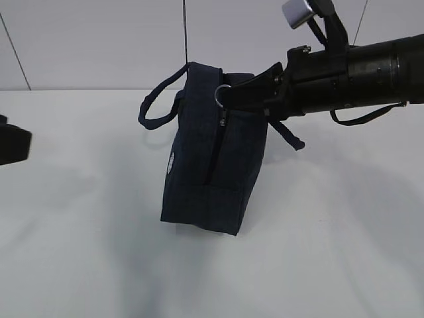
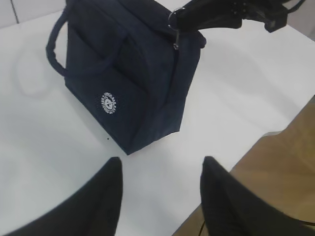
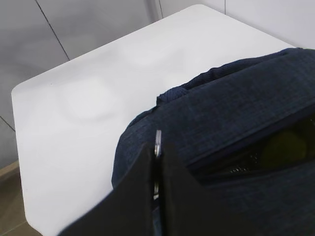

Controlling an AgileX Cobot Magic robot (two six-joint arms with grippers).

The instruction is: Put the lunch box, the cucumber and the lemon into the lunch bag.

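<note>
up on the white tabletop (image 1: 344, 225) stands the lunch bag (image 1: 202, 179), dark navy and boxy, resting on its base near the middle of the exterior view. its round white logo (image 2: 109, 103) faces the left wrist camera, and one loop handle (image 1: 156, 109) arcs out to the left of the bag while another strap hangs on the far side by the right arm. the zipper runs down the bag's near edge in the exterior view, with its metal ring pull (image 1: 222, 95) at the top.

the right gripper (image 1: 232, 96) reaches in from the right at the top of the bag, its jaws pressed together on the ring pull; the right wrist view shows the ring (image 3: 158, 142) pinched between the two dark fingers. beside it in that view the zipper is partly parted, and through the gap something yellowish-green (image 3: 283, 147) shows dimly inside the bag; what it is cannot be told. no lunch box, cucumber or lemon lies out on the tabletop in any view.

the left gripper (image 2: 160, 169) hovers well apart from the bag, near the tabletop's edge, its jaws spread fairly wide and holding nothing. only a dark part of that arm shows at the left border of the exterior view.
</note>
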